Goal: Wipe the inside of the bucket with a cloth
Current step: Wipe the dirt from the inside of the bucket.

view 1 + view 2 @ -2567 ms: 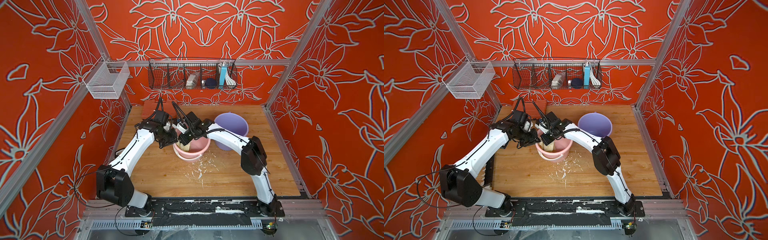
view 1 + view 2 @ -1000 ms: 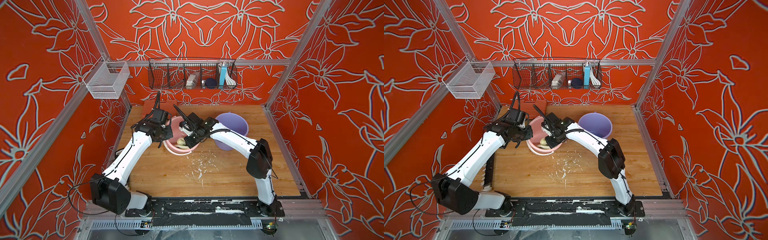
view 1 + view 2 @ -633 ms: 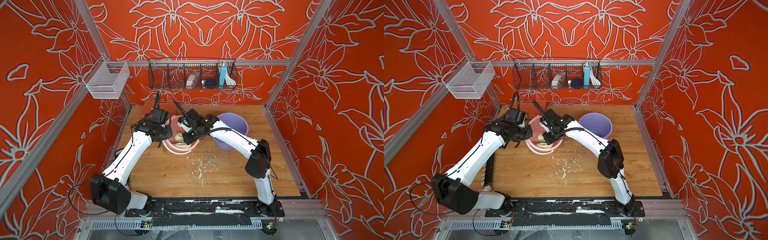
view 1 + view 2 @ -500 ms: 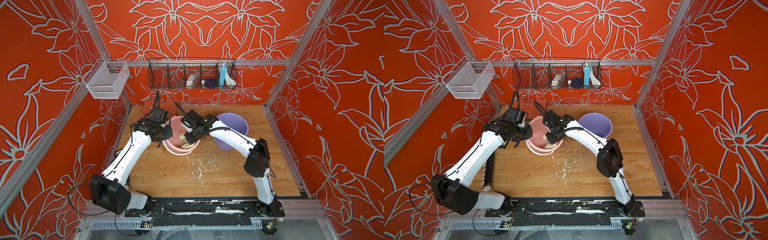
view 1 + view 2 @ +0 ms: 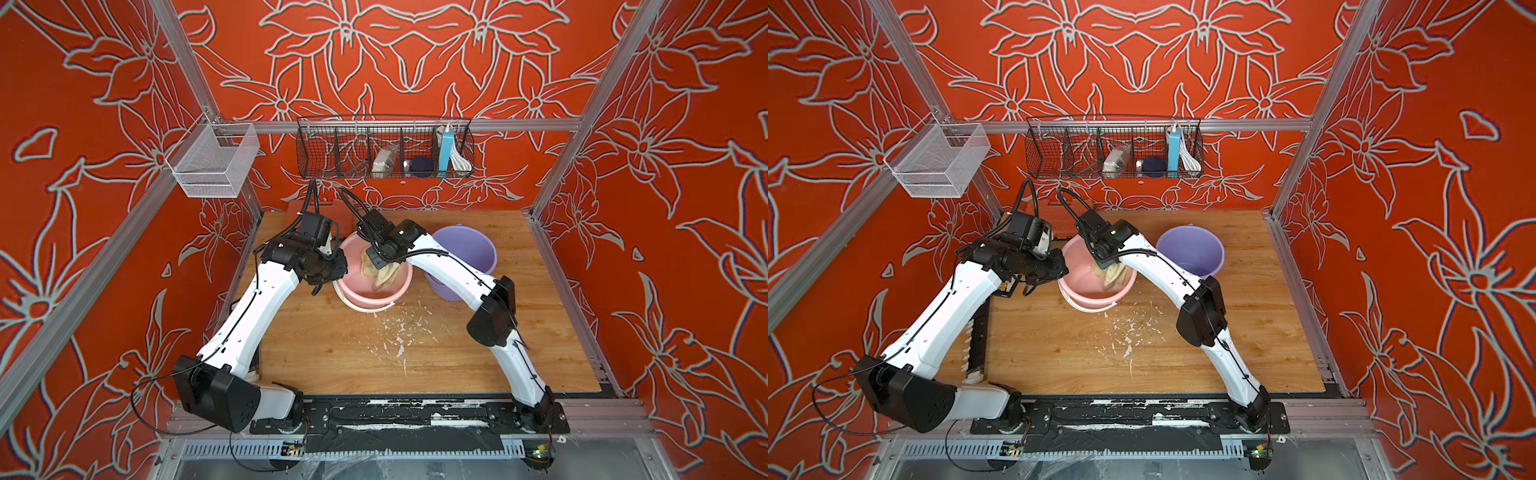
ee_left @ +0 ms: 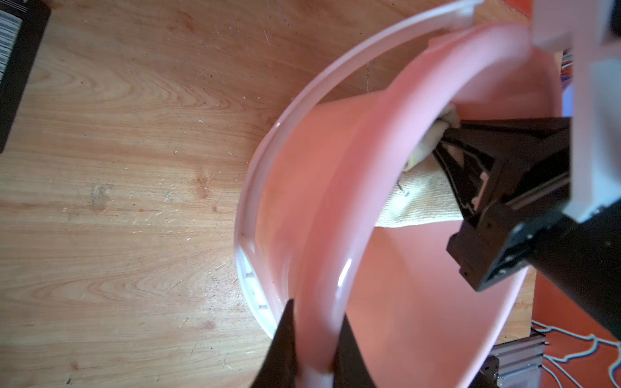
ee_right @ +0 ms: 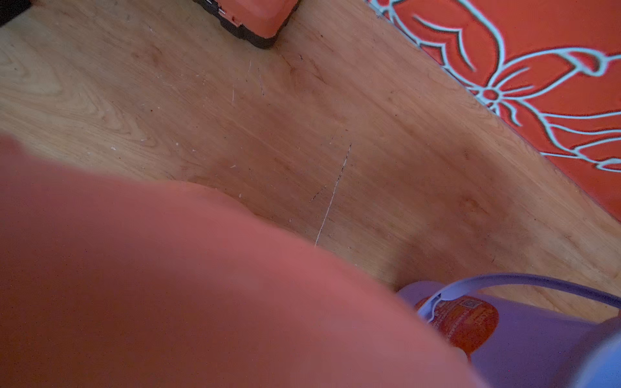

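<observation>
Left claw (image 6: 316, 339) is clamped on the rim of the pink bucket (image 5: 361, 293), one finger outside the wall, one inside. All around is a wooden surface (image 5: 332, 353) boxed in by red walls (image 5: 415, 62) with pale flower outlines. At the left a white mesh basket (image 5: 212, 162) hangs up high, and on the back wall there's a black wire rack (image 5: 384, 153) with odds and ends in it. White flecks (image 5: 399, 332) are scattered over the boards in front of the pink bucket. Now the cloth (image 5: 380, 270): it's inside the pink bucket, lying against the inner wall across from the left claw. It's bunched and pinched tight in the right claw (image 6: 447, 144), which reaches down inside past the rim. Just to the right sits a purple bucket (image 5: 469, 249).
</observation>
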Controlling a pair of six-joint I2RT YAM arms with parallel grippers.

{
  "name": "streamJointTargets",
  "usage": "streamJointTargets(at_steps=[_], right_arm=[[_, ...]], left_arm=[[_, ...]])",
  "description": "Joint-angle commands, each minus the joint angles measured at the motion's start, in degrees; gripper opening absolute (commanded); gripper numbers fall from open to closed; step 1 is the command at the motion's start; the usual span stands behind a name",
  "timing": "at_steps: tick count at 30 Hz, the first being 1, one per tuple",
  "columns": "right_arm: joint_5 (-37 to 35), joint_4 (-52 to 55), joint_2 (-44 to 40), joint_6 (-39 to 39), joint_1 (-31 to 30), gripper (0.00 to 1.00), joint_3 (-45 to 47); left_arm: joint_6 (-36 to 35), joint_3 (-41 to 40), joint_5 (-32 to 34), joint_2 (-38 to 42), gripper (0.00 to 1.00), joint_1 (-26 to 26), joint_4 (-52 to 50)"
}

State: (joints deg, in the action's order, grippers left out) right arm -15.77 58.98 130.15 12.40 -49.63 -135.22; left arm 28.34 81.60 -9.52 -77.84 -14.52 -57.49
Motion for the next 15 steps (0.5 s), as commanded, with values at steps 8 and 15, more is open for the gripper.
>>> streamJointTargets(at_steps=[8, 15], right_arm=[[11.7, -16.0, -5.4, -4.5, 0.1, 0.00, 5.8], [-6.8, -12.5, -7.9, -4.3, 0.8, 0.00, 8.7]], left_arm=[[-0.3, -0.2, -8.0, 0.9, 0.00, -0.1, -3.2], [0.4, -0.4, 0.1, 1.1, 0.00, -0.1, -2.9]])
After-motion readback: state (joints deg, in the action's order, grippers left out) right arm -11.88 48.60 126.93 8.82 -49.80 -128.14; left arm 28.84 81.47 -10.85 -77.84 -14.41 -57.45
